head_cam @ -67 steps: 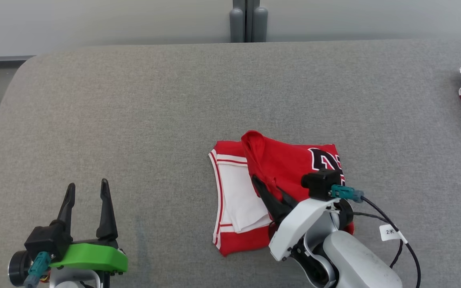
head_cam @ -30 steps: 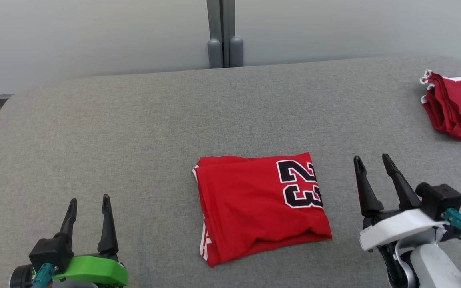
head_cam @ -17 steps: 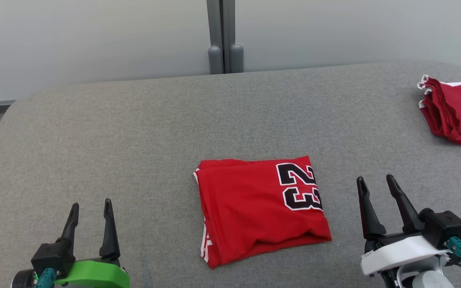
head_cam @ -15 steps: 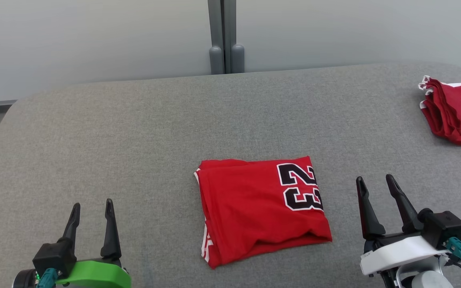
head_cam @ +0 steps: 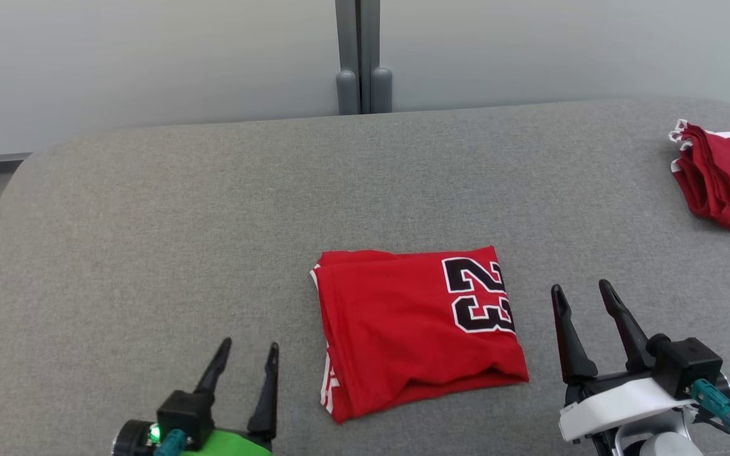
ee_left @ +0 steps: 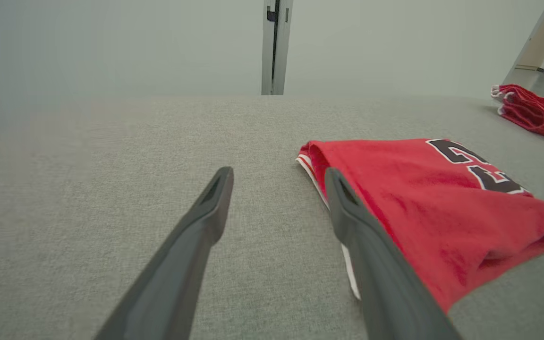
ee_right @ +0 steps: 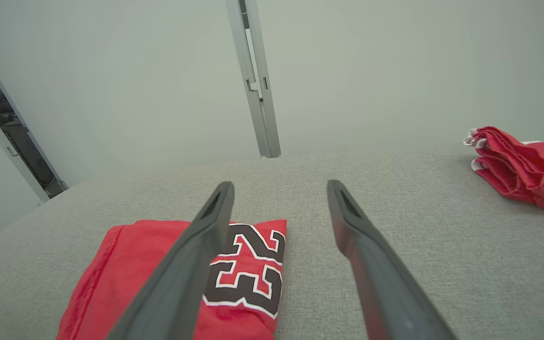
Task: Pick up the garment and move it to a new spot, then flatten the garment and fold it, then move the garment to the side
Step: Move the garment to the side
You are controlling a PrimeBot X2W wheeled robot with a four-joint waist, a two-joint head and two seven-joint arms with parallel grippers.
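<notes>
On my head feed the left tool is cut off at 6 o'clock: I get its two fingers and a sliver of green mount, with the rest below the frame. Everything behind the right tool and its white mount drops out at 5 o'clock. The spare red garment at 2 o'clock runs off the right edge, so I can't tell its full shape. The folded garment hides its inner layers, and only a striped hem peeks out at 7 o'clock. On my right wrist feed, one finger covers part of the printed 23. The table is cropped at its near edge.
</notes>
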